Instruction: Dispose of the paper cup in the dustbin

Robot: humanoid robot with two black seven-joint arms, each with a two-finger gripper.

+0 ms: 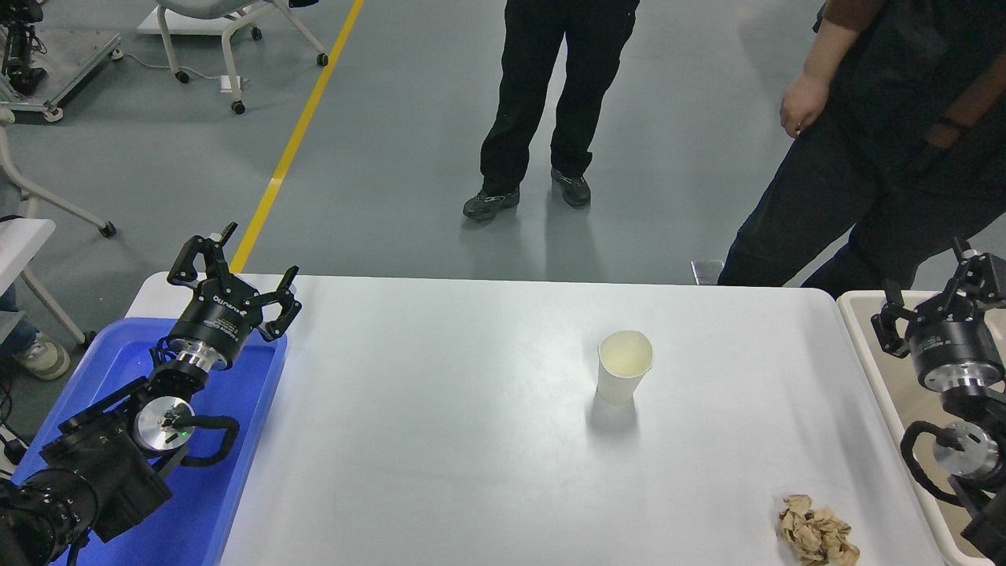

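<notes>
I see the small plain white tapered paper cup [624, 368] standing upright on the white table [440, 440], a little right of the middle, its mouth open upward so that the pale cream inside and the rolled rim show, and nothing touches it. The large beige rectangular plastic dustbin [880, 377] sits at the table's right edge, well apart from the cup; from my view only its thick pale rim and a strip of its inside show.

Your paper cup [625, 366] upright on table [440, 440], right of centre. Paper wad [817, 531] near you, at right. Dustbin [880, 369] beside table's right edge. Tray [236, 472] at left.
</notes>
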